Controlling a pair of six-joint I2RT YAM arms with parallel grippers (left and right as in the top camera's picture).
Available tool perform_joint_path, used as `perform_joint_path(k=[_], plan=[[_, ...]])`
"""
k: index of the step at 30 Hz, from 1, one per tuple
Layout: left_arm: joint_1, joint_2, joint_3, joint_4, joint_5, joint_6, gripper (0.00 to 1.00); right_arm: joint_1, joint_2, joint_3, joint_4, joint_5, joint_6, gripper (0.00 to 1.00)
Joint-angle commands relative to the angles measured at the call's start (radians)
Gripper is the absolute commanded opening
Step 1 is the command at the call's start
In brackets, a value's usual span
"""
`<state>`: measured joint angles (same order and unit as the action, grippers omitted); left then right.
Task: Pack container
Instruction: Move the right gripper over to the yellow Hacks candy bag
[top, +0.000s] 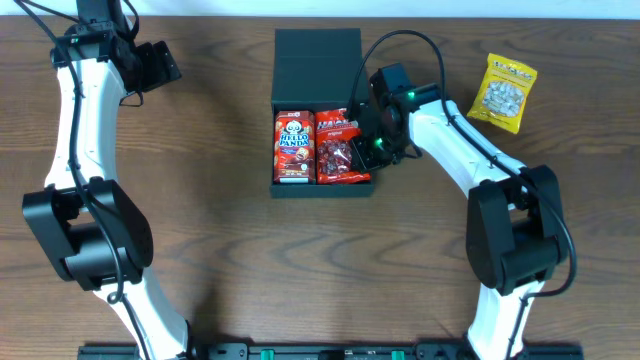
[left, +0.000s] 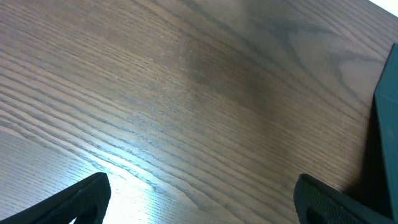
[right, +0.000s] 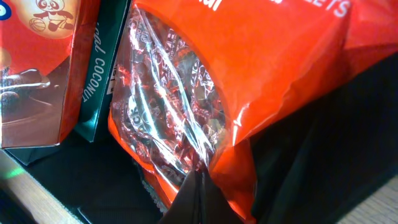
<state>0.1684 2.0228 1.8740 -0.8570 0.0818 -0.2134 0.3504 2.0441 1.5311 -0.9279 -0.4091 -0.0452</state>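
White links, black joints, black cables, matte black left hand

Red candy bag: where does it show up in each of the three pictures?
Overhead: red bag in the container's right half.
Left wrist: not in it.
Right wrist: the bag fills the centre and upper right.
Shared landmark: the Hello Panda box, at its left in overhead and right wrist.

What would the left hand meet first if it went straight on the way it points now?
Probably the wooden table, at which the open left hand points. The dark box lies off to one side of that line; depth is unclear.
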Motion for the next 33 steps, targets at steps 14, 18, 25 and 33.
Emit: perform_joint_path(k=[14, 18, 25, 33], plan=[[0.001, 0.014, 0.0, -0.029, -0.005, -0.011, 0.95, -0.26, 0.01, 0.425, -0.053, 0.039, -0.023, 0.01], [0.001, 0.014, 0.0, -0.028, -0.005, -0.011, 0.95, -0.437, 0.017, 0.398, -0.014, 0.021, -0.023, 0.01], [0.001, 0.014, 0.0, -0.019, -0.011, -0.011, 0.95, -0.696, 0.076, 0.395, 0.028, -0.136, -0.019, 0.01], [0.001, 0.014, 0.0, -0.018, -0.011, -0.012, 0.95, -0.785, 0.197, 0.394, 0.019, -0.168, -0.019, 0.19]])
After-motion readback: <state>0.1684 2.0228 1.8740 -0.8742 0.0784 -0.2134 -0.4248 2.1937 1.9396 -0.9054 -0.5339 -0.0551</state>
